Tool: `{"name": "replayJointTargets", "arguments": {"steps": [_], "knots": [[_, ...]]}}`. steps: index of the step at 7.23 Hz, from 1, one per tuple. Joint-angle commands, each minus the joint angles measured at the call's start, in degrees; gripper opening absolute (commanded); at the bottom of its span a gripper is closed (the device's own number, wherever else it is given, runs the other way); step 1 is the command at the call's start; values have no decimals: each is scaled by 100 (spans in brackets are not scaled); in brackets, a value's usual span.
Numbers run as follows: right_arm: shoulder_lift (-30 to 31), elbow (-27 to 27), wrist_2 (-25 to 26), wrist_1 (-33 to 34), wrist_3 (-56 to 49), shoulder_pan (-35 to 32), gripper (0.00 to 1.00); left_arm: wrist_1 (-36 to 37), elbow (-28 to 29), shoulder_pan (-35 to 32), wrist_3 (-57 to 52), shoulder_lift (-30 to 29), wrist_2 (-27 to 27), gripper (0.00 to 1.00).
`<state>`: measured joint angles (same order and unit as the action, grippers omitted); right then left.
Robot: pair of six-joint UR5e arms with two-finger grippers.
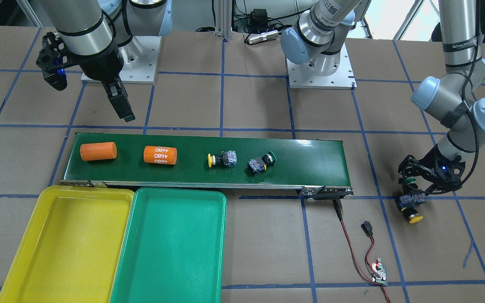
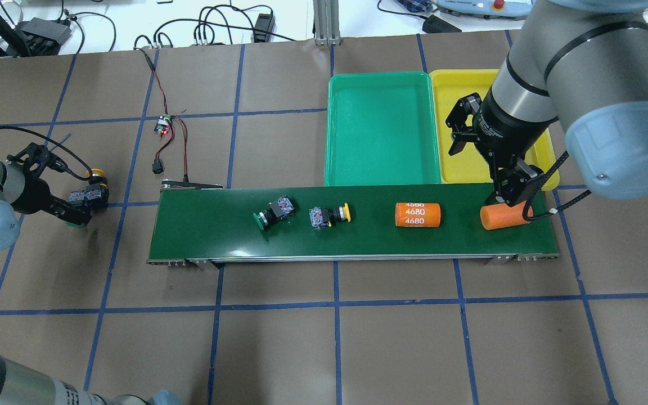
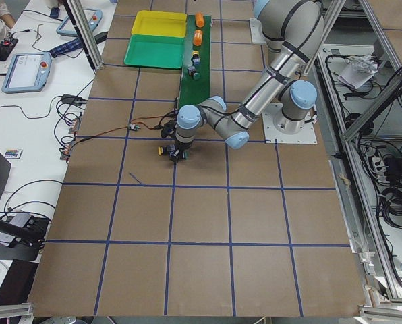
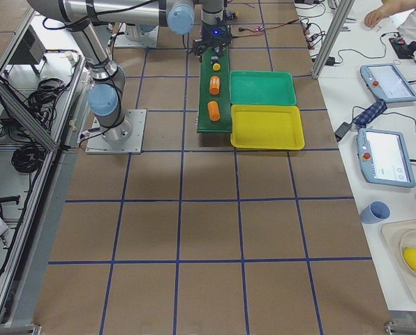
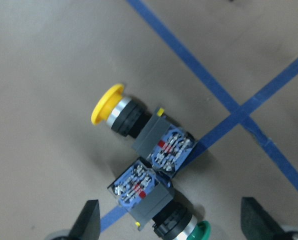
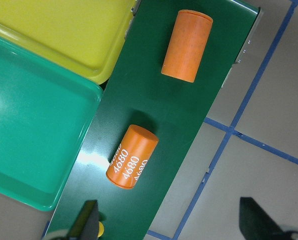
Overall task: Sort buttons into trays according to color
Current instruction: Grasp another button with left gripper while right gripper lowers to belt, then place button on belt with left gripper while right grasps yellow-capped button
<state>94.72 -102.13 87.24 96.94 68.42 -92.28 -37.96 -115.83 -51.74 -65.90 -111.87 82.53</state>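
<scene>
Left pincer (image 5: pixel 171 222): wide open, empty, over green button touching yellow button.
Risk: closing could catch both, mixing colours.
Right pincer (image 6: pixel 171 225): open, empty, above cylinder (image 6: pixel 187 46).

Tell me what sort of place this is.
Most likely a robotics lab or test cell, not a factory floor: a brown table gridded with blue tape, a small conveyor belt with exposed wiring, and teach pendants lying alongside.

Robotics lab: teach pendants (image 4: pixel 386 157), aluminium framing (image 4: pixel 331 35).
</scene>
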Motion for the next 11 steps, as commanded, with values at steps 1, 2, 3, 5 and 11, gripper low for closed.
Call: {"name": "replayJointTargets", "arguments": {"steps": [1,2,3,5,11], "knots": [[-33,-105,-5,176,110,-9,100,122,43,15,104,-90,0,32],[-85,-158,-14,203,119,-9,100,131,60,15,69,-46,9,12],[-164,-167,-14,212,249,-35,100,123,52,6,-97,111,-8,2],[-567,-333,38,1033,442,-307,100,-113,-36,-81,-1208,672,0,2],[-1560,-334,74,2175,1741,-922,100,-2391,43,-2643,-3614,1948,-70,16]]}}
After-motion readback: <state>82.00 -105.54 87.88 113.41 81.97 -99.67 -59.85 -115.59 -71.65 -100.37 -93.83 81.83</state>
